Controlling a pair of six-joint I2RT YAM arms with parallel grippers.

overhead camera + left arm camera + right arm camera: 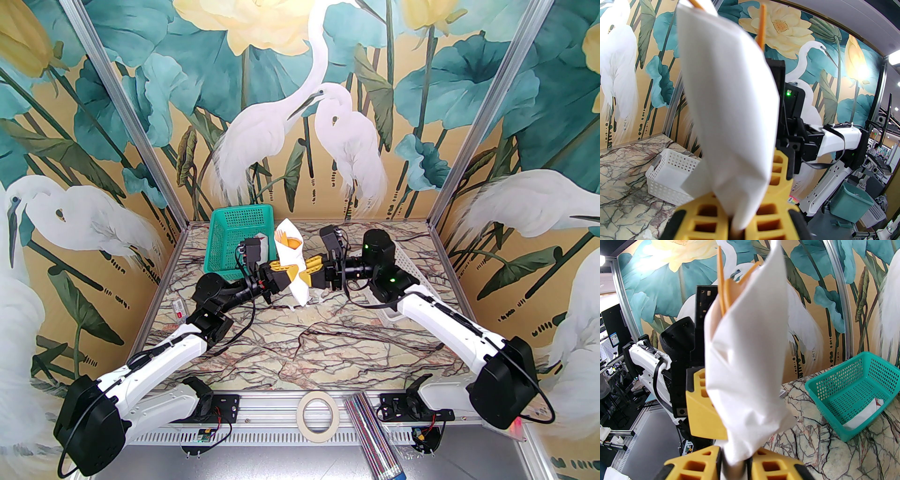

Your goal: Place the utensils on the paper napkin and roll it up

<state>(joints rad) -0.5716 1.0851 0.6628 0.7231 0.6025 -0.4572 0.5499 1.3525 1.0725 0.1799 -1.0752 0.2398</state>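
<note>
The paper napkin [290, 258] is up off the bench [300, 347], wrapped into a loose white roll and standing nearly on end. Its long axis runs bottom to top with a slight lean. The orange-brown utensils [727, 294] poke out of the open upper end.

The two arms meet nose to nose over the middle of the bench, with the roll right between them. The left hand [737, 225] is clamped on the narrow lower end, white paper rising straight out from between its yellow fingers. The right hand [734, 465] comes in from the opposite side, and its fingers also pinch that lower tail. For each hand, then, the roll sits dead ahead at the fingertips and runs upward across the line of reach.

What the next move seems to turn on is the green basket [876, 373], which stands at the far left with another white bundle [862, 413] inside. It lies closer to the left arm, so that arm looks the likelier one to carry the roll. The top-heavy end could tip if one grip goes.
</note>
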